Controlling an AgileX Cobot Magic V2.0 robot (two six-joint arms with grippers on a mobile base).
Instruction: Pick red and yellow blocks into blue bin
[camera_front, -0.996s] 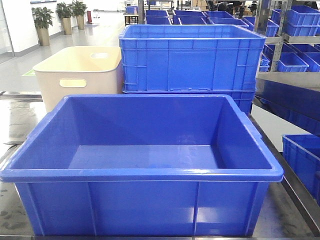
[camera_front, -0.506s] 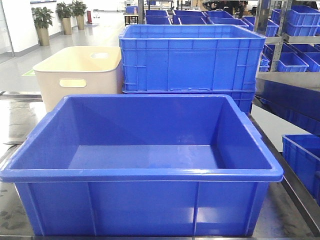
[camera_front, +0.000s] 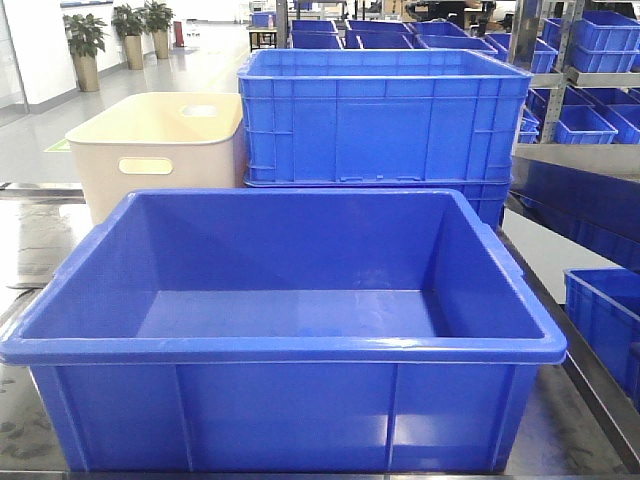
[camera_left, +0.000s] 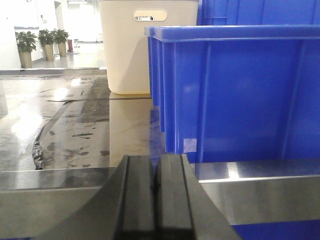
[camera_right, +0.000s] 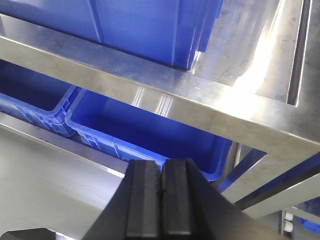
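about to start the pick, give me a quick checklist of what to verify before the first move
1. Blue bin in place on the table and empty inside: ok.
2. Red and yellow blocks located: not ok, neither shows in any view.
3. Left hand free to grasp: ok, shut with nothing between its fingers, low at the table edge beside the bin's outer wall.
4. Right hand free to grasp: ok, shut and empty, above and in front of the steel table frame.
5. Right target chosen: ok, the smooth bin is nearest; the beige tub and the ribbed crate stand behind it.
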